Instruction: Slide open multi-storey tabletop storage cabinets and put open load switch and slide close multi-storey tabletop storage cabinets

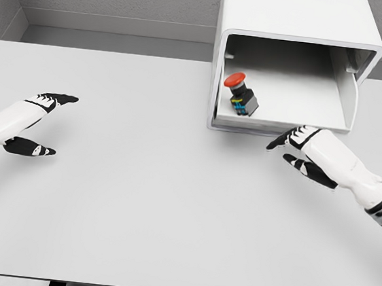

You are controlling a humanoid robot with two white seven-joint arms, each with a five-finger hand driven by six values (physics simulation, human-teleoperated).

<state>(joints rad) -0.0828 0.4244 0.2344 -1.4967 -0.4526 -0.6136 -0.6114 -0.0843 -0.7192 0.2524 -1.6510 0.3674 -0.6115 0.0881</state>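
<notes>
Nearest lay the plain white surface. Toward its back, the red-capped black load switch lay tilted inside the pulled-out drawer of the white box-shaped storage cabinet. Just before the drawer's front edge hovered the right robot hand, fingers spread, grasping nothing. Well apart at the left, the left robot hand hung released too.

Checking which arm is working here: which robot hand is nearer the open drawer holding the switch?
The right robot hand: its fingertips sit just before the drawer front holding the red-capped switch. The left robot hand rests far off at the table's left edge.
</notes>
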